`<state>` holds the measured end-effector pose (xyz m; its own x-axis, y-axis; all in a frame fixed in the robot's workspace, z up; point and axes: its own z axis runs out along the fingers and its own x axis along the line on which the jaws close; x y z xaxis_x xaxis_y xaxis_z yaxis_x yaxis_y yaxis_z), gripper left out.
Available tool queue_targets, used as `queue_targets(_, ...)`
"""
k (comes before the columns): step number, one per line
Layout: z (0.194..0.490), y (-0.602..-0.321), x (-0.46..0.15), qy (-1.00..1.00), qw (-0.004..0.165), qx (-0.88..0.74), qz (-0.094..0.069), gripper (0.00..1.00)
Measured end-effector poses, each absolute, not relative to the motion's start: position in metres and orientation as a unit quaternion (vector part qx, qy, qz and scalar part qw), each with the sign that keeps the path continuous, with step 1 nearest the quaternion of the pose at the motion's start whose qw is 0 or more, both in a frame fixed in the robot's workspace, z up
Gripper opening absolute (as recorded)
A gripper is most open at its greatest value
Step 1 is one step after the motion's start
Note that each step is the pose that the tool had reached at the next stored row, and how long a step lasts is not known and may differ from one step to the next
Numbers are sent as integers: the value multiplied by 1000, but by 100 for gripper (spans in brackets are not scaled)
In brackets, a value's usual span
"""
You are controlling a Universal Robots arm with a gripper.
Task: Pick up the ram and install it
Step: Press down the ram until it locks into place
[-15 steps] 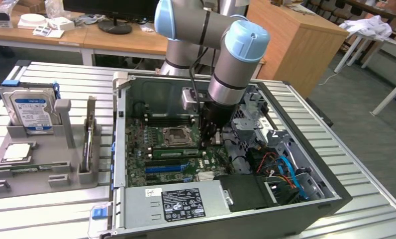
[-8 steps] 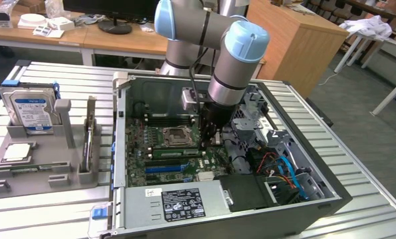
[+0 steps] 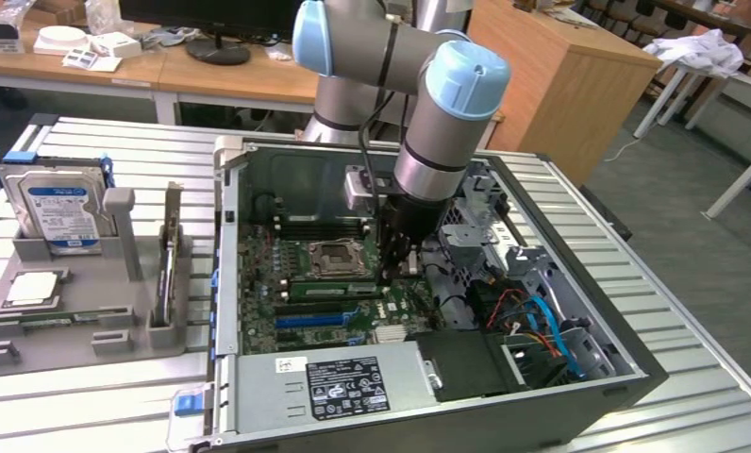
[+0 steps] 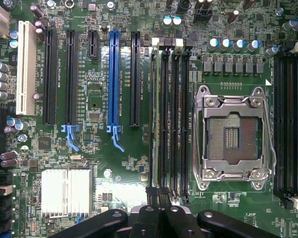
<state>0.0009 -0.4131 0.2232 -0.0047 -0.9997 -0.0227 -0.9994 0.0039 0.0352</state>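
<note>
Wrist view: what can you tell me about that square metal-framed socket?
The processor socket is a square, silvery metal frame with thin wire levers along its sides, around a dark bed of fine contacts. It is empty and lies flat on the green motherboard, between two banks of black memory slots. Nothing touches it.

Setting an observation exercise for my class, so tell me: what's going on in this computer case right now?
A robot arm reaches into the open computer case. Its shut end effector sits low over the memory slots beside the empty processor socket. The ram stands edge-on in a slot there; it isn't gripped.
</note>
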Motion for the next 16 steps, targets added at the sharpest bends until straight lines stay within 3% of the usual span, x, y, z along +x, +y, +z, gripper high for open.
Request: queue_targets(16, 240, -413, 1, -708, 5, 705, -21, 10)
